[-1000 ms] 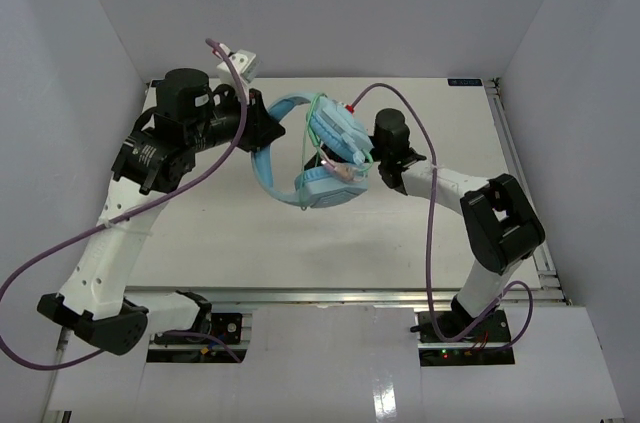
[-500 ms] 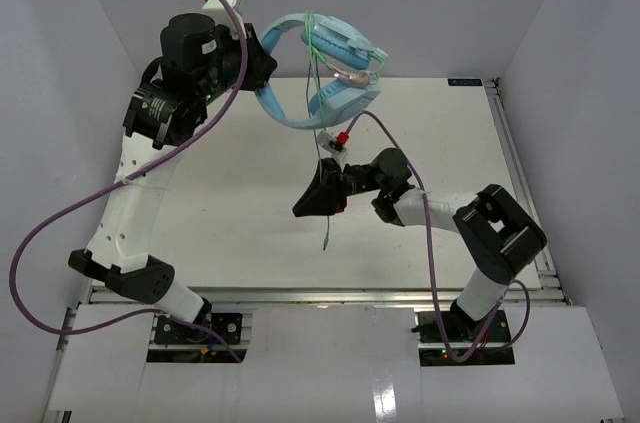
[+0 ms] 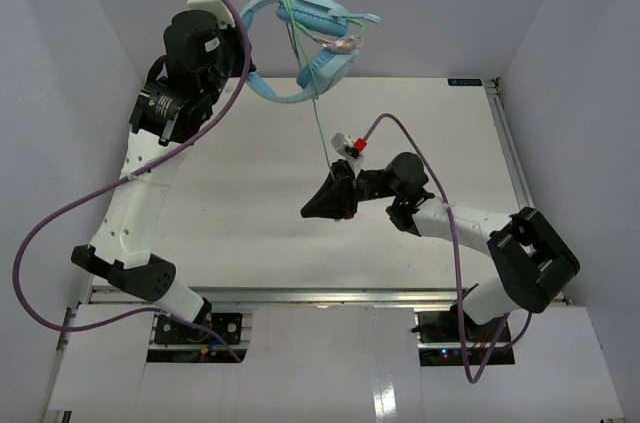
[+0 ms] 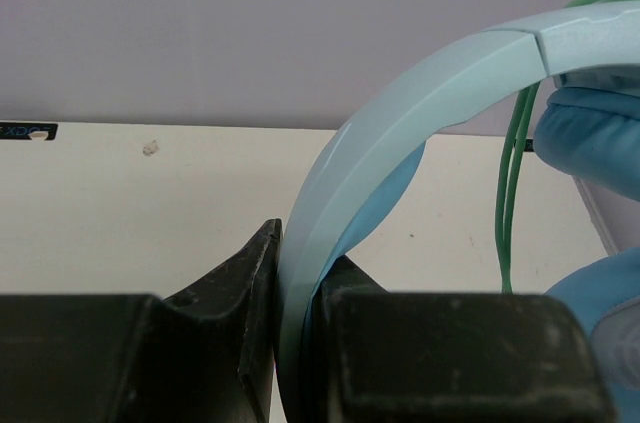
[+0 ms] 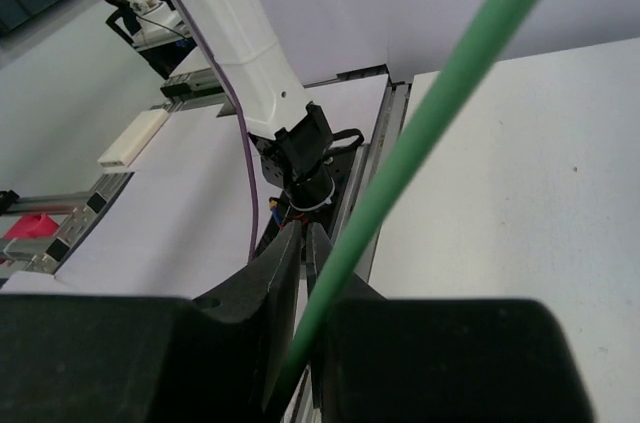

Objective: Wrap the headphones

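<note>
The light blue headphones (image 3: 318, 38) hang high above the table's far side. My left gripper (image 3: 245, 68) is shut on their headband (image 4: 420, 93), which is pinched between the jaws in the left wrist view (image 4: 295, 273). An earcup (image 4: 600, 133) shows at the right of that view. The thin green cable (image 3: 319, 138) runs straight down from the headphones to my right gripper (image 3: 308, 211), which is shut on it above the table's middle. In the right wrist view the cable (image 5: 440, 113) passes slanting between the closed jaws (image 5: 305, 243). The plug is out of view.
The white table (image 3: 230, 213) is boxed in by pale walls on three sides. A metal rail (image 3: 520, 173) runs along its right edge. Thick purple robot cables (image 3: 60, 223) loop beside the left arm and over the right arm (image 3: 455, 243).
My left arm has lifted the headphones up and back. My right gripper has left the earcups and moved toward the table's near side, and the cable now runs straight between the two.
</note>
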